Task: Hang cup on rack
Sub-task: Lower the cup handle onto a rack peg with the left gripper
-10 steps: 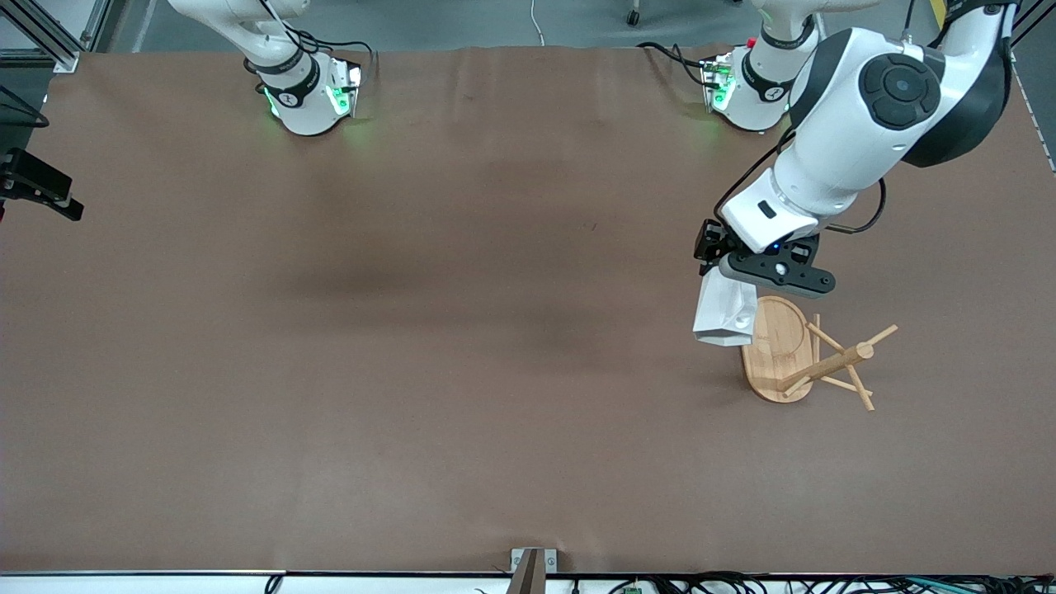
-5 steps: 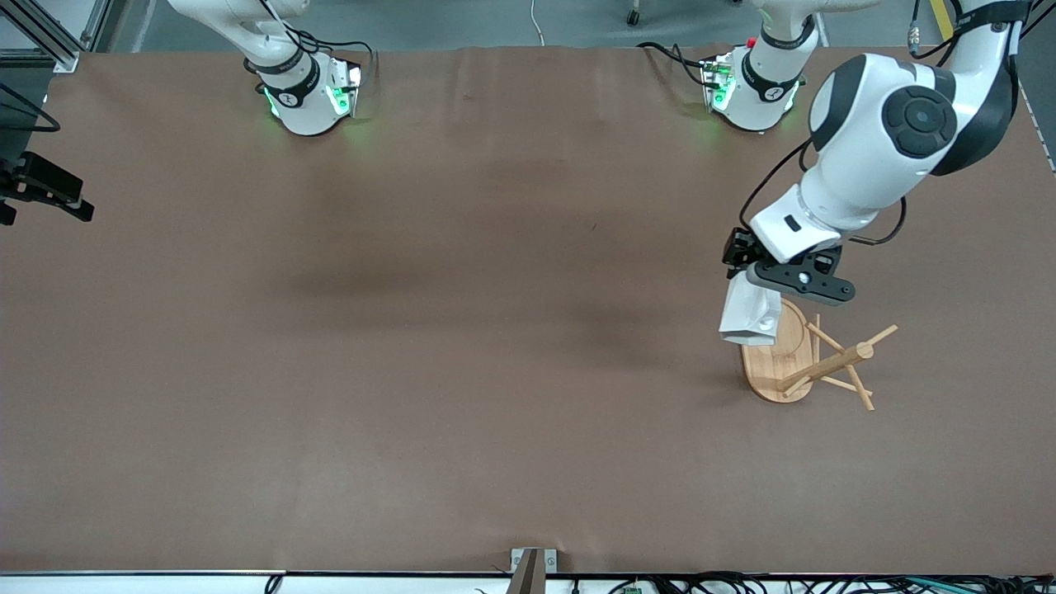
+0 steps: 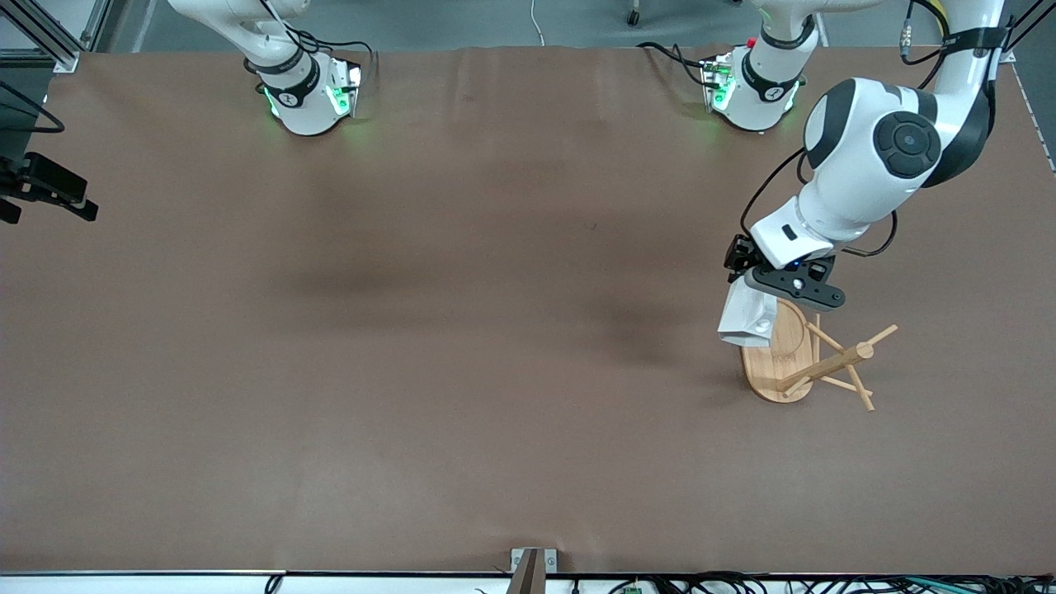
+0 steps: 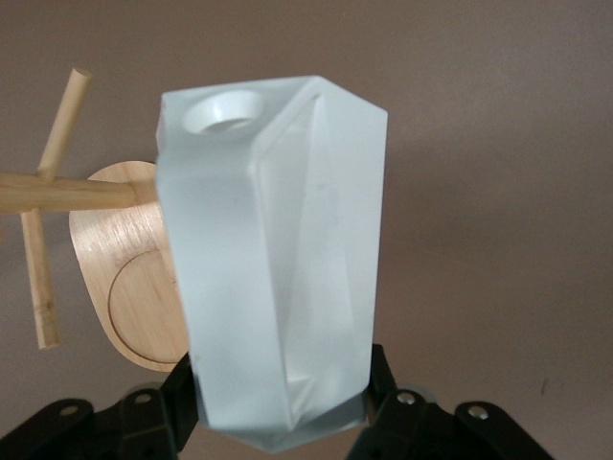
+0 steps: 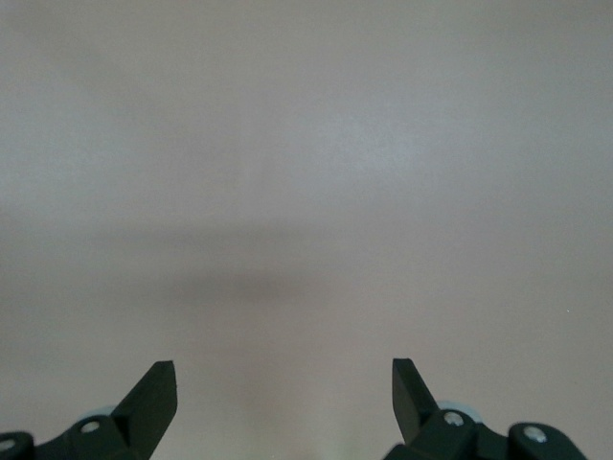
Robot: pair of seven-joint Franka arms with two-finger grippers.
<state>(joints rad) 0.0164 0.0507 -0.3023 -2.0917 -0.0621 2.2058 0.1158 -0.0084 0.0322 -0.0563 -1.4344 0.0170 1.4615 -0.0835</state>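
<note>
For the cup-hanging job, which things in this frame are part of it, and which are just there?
Part of the job:
- small white faceted cup, held over the rack's base
- light bamboo mug rack with angled pegs
- left gripper, shut on the cup

Just there:
- brown table
- right gripper, open over bare table, waiting
- small metal bracket at the table edge nearest the front camera

Front camera: high, facing both bases across the table [image 3: 462, 330]. Left wrist camera: close on cup [image 4: 278, 268], rack [image 4: 124, 287] at 9 o'clock; both shared with front. Right wrist camera: bare tabletop only.
</note>
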